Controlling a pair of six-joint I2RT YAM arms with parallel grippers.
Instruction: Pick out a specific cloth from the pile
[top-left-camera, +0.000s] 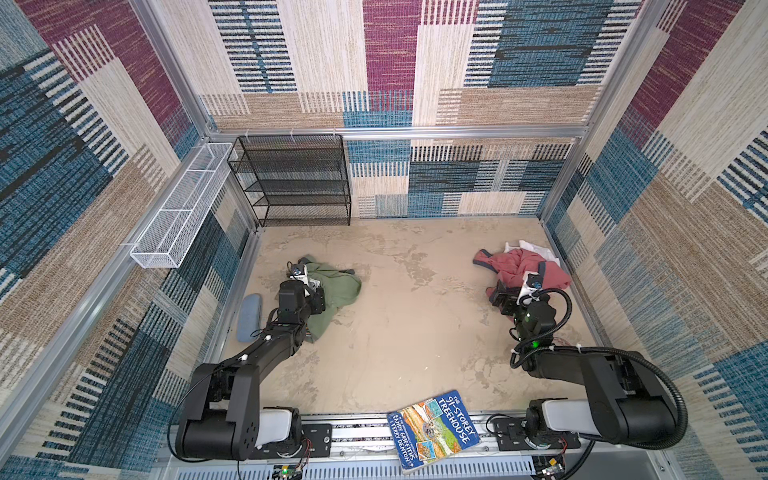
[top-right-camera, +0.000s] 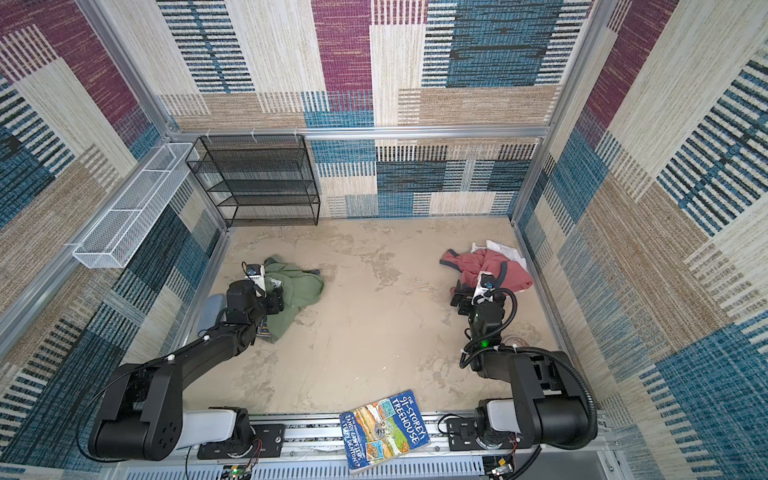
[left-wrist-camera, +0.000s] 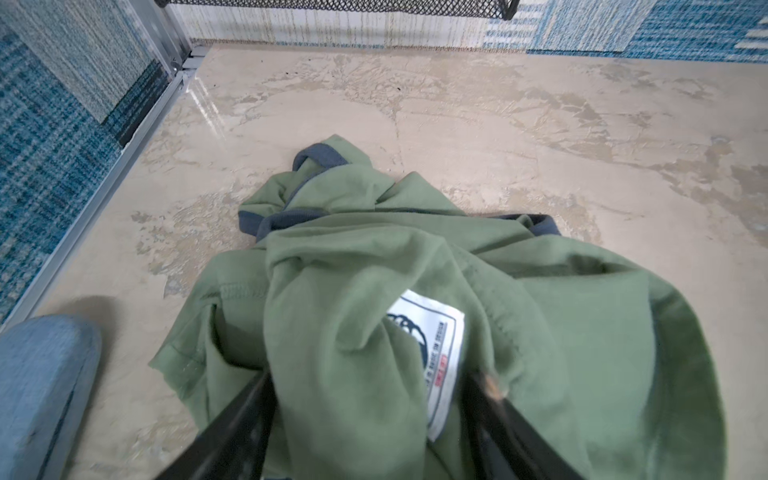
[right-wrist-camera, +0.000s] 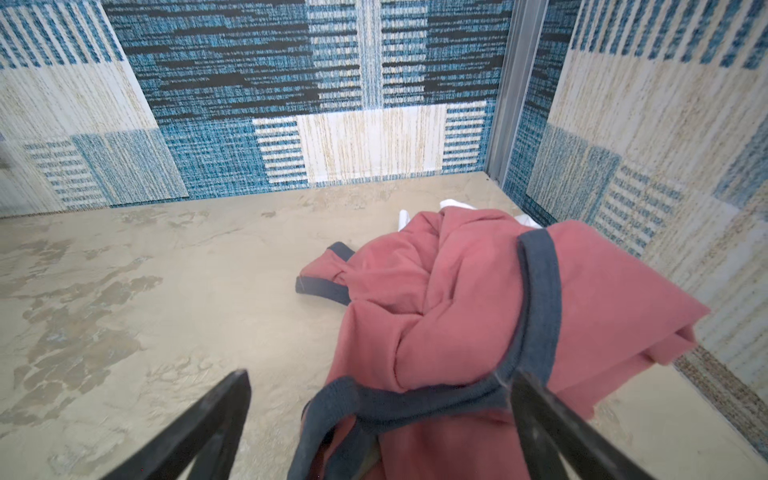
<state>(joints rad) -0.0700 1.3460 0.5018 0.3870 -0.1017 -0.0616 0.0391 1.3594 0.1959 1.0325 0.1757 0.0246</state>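
Open left gripper (left-wrist-camera: 374, 382) around the cloth (left-wrist-camera: 332, 257): looks picked out, far from the pile (right-wrist-camera: 457, 291) by open right gripper (right-wrist-camera: 382, 374).

Between the fingers of the left gripper (left-wrist-camera: 374, 386), a white label (left-wrist-camera: 436, 353) sewn on the cloth (left-wrist-camera: 332, 270) carries print too blurred to read. Between the bases of the two arms, the book (top-left-camera: 433, 430) reads "THE 91-STOREY TREEHOUSE" and "ANDY GRIFFITHS & TERRY DENTON".
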